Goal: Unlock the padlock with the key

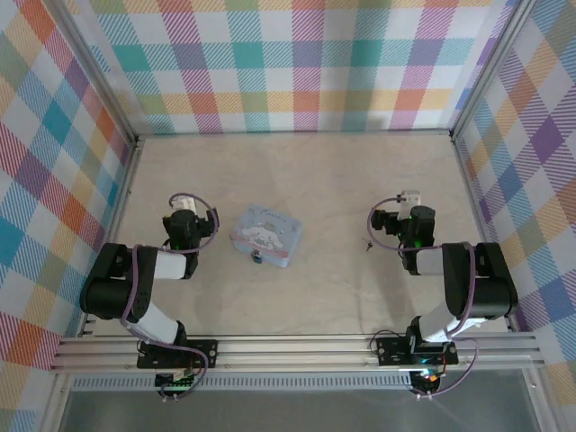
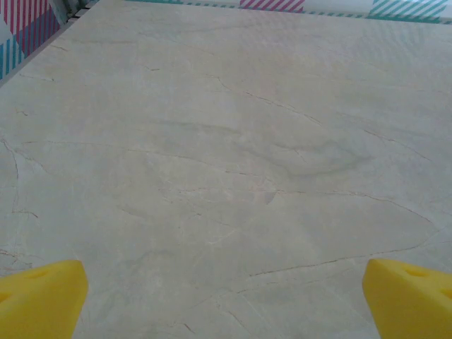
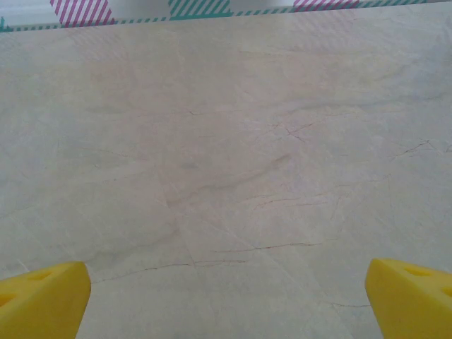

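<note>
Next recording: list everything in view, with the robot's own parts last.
tin: one, pale blue with a cartoon print, mid-table between the arms
padlock: one, blue-teal, tiny, at the tin's near edge
key: one, dark, tiny, on the table left of the right wrist
table: one, pale marbled beige
walls: three, pastel plaid, on the left, far and right sides
rail: one, silver metal, near edge
left arm: one, black and white, near left
right arm: one, black and white, near right
left gripper: one, yellow fingertips, open over bare table
right gripper: one, yellow fingertips, open over bare table
</note>
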`<state>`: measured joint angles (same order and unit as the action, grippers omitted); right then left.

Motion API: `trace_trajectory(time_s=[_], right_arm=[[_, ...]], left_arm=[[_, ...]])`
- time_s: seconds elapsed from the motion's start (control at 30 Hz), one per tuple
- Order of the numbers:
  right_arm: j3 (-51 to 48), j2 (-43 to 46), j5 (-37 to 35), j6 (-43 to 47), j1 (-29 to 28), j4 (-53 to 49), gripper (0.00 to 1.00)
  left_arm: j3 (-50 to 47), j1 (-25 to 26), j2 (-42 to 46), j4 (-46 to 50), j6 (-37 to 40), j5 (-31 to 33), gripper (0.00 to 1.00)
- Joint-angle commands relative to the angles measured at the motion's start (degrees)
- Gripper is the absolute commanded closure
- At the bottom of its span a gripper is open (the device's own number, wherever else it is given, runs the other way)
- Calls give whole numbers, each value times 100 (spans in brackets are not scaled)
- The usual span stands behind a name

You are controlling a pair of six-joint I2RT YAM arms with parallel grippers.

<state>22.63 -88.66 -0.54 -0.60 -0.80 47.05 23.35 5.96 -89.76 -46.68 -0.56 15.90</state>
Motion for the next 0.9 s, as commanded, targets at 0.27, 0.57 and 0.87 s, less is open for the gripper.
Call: trace_trajectory(time_s=[0.27,0.57,0.87], right_arm=[[96,77,119,25,27,50,0],[101,77,124,25,27,41,0],[611,966,-6,-53,20,-1674,0]], left_arm=[[-29,-16,26,-144,43,-27,0],[-33,-16,28,-141,40,-27,0],[439,-11,468,1005,0,70,0]])
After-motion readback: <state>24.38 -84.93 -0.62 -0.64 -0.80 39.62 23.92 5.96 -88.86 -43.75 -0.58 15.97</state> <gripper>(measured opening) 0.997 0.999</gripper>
